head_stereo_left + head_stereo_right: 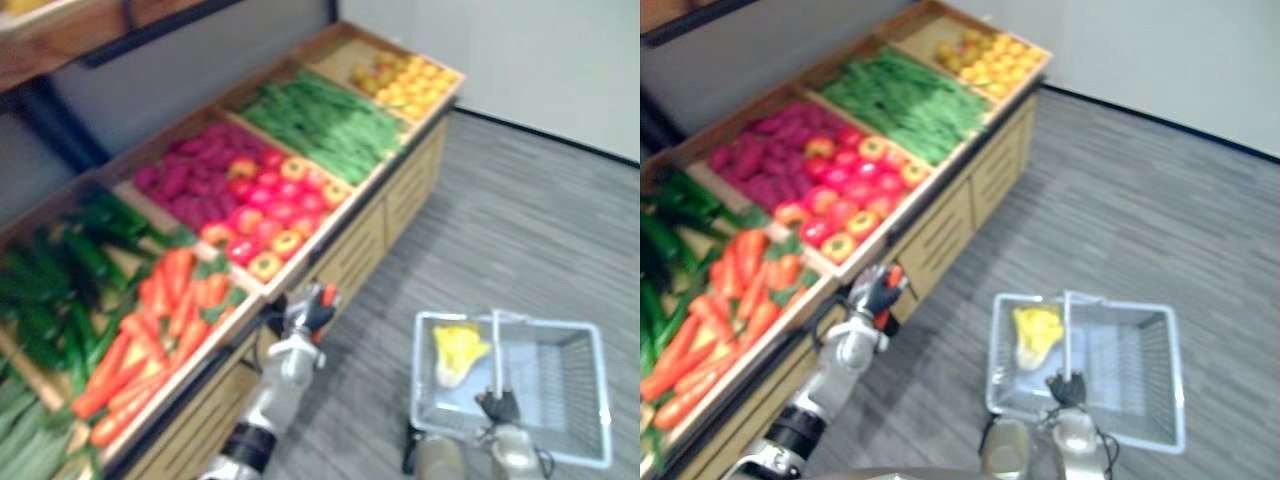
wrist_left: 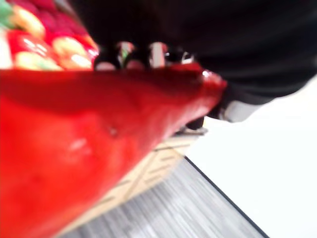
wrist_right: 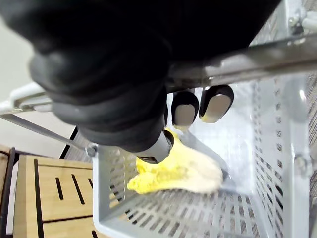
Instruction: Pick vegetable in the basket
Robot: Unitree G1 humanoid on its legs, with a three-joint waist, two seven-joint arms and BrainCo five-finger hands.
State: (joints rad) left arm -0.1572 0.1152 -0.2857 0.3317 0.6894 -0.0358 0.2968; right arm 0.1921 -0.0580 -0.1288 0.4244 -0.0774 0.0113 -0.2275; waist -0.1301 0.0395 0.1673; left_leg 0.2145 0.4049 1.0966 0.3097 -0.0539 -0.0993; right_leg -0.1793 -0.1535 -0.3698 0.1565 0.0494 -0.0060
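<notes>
The left hand (image 1: 300, 316) has its fingers curled round a red vegetable (image 2: 74, 148), which lies across the palm and sticks out past the fingertips. The right hand (image 1: 498, 406) is closed round the handle (image 1: 495, 345) of the basket (image 1: 603, 400). A yellow vegetable (image 3: 178, 173) lies on the basket floor just below it.

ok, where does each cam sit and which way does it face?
Left eye: on the head, looking down at the produce stand and basket; left hand and right hand enter low.
Right eye: beside it, same scene, same hands.
Left wrist: along the left hand, close on the red vegetable it grips.
Right wrist: along the right hand on the handle, into the basket at the yellow vegetable.
</notes>
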